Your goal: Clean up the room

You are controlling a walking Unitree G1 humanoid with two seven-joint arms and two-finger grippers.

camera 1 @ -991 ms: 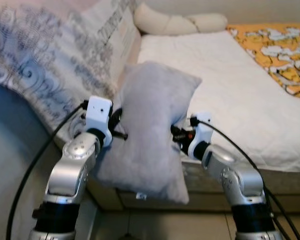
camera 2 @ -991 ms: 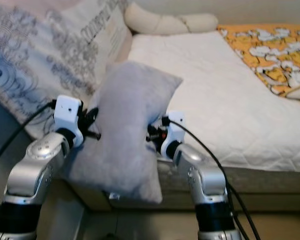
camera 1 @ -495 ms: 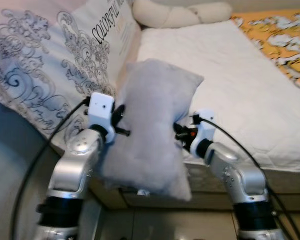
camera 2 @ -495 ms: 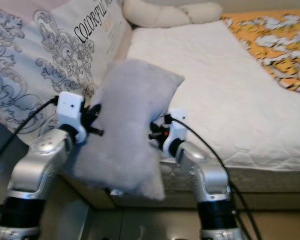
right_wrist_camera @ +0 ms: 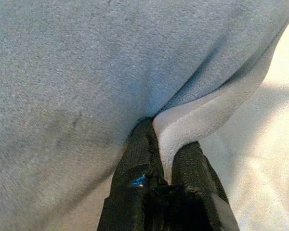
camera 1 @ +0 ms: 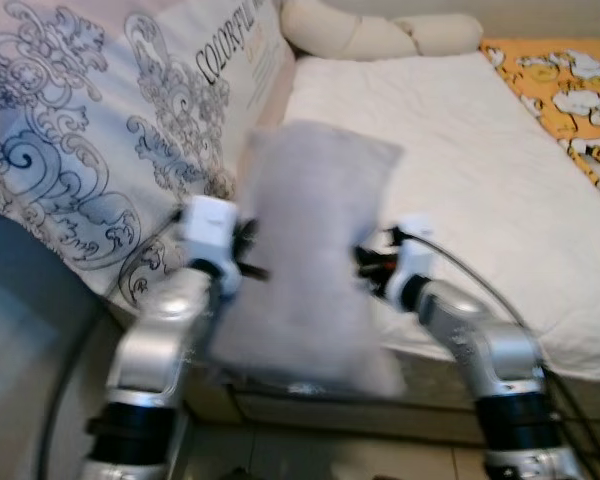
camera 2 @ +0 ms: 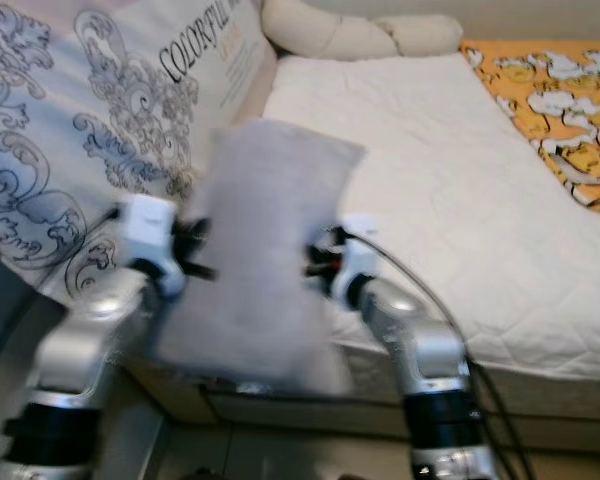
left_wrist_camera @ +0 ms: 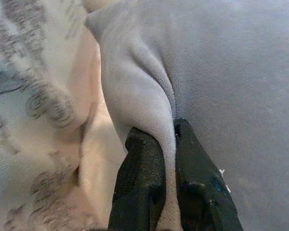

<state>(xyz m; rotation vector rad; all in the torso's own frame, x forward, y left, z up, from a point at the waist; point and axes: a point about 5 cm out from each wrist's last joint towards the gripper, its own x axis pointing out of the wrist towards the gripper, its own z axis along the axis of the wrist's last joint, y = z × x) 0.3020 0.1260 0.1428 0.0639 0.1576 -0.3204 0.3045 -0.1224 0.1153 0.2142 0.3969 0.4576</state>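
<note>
I hold a light grey pillow (camera 1: 310,250) upright in the air before the near edge of the bed (camera 1: 460,170). My left gripper (left_wrist_camera: 166,139) is shut on a fold of the pillow's left edge, seen close in the left wrist view. On the opposite side, my right gripper (right_wrist_camera: 166,144) pinches a fold of the grey pillow (right_wrist_camera: 111,57). In the eye views both wrists (camera 1: 212,225) (camera 1: 410,262) press in at the pillow's middle, and it is blurred by motion.
A large white pillow with black scroll print (camera 1: 110,130) leans along the bed's left side. Cream bolsters (camera 1: 380,35) lie at the head. An orange patterned blanket (camera 1: 570,90) covers the far right. The white mattress top is bare in the middle. Tile floor shows below.
The view has swung slightly, so the printed pillow fills more of the left. The grey pillow stays gripped on both sides and now shows motion blur.
</note>
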